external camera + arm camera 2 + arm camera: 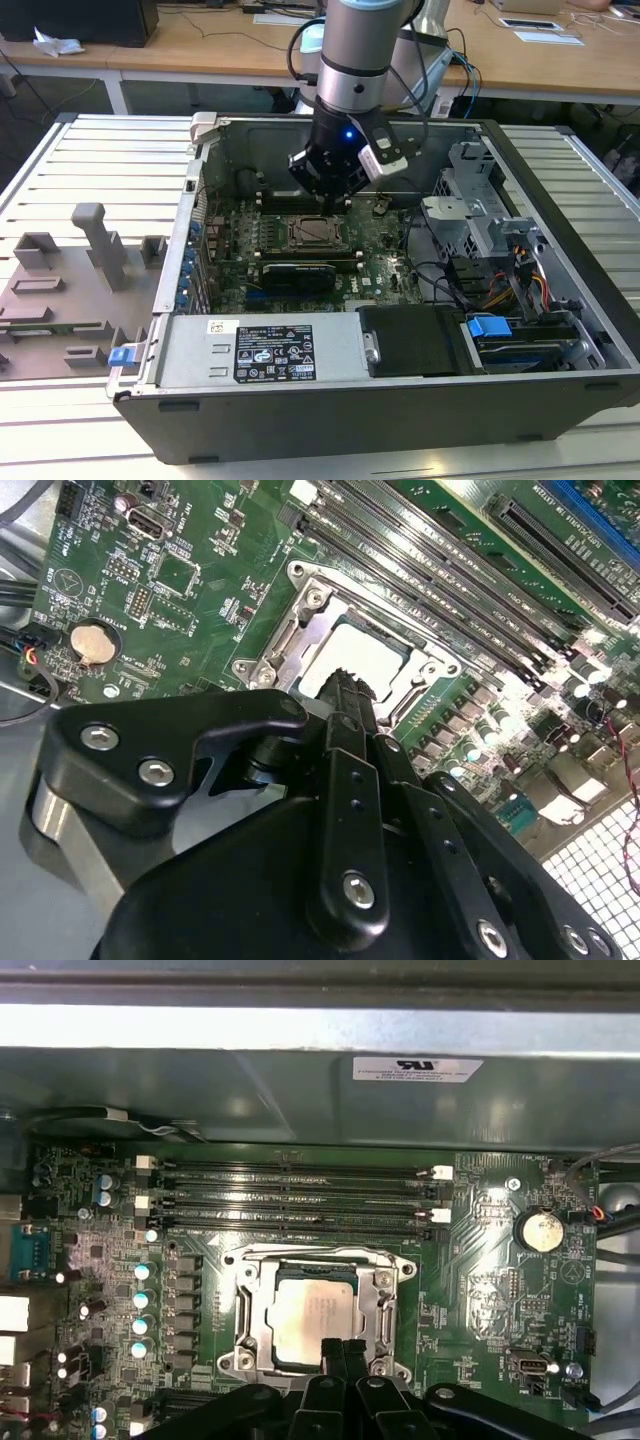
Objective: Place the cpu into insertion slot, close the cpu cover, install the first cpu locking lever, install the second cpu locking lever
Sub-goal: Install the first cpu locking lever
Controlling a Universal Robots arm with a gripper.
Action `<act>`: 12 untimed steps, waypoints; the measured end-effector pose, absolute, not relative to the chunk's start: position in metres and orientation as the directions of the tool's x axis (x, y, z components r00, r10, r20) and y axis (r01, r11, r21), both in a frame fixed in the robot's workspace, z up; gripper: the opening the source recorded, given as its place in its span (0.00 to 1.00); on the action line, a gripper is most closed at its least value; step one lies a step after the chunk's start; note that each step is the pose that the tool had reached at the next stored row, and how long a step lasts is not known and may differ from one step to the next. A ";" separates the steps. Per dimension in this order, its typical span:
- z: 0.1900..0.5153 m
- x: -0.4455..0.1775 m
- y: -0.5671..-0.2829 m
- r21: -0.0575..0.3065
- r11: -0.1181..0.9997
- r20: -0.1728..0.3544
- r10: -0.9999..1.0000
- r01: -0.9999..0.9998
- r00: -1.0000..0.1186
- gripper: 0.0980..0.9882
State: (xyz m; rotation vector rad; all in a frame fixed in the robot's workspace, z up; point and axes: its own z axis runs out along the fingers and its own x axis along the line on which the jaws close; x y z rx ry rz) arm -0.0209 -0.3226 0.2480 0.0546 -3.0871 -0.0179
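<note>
The cpu (310, 1315), a dull silver square, lies flat in the insertion slot (236, 1360) on the green board; in the second wrist view the cpu (365, 650) shows just past my fingertips. The silver cpu cover (381, 1305) lies down as a frame around the chip's face, and its frame (283, 640) also shows in the second wrist view. My gripper (343, 1346) hangs right over the near edge of the chip, shut, its black fingers (345, 685) together with nothing between them. From the exterior view the gripper (326, 205) sits just above the slot (313, 233). How the locking levers stand is unclear.
Several long black memory slots (290, 1200) run beside the socket. A round coin battery (541, 1229) sits on the board. The open metal case wall (300, 135) stands behind, a drive cage and cables (490, 240) on the exterior view's right, a power supply (270, 350) in front.
</note>
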 end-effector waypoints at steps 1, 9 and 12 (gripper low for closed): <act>0.249 -0.021 -0.323 0.012 0.999 0.054 -0.036 -0.035 -0.998 0.01; 0.257 -0.021 -0.323 0.009 0.999 0.054 -0.035 -0.035 -0.998 0.01; 0.257 -0.021 -0.323 0.009 0.999 0.054 -0.035 -0.035 -0.998 0.01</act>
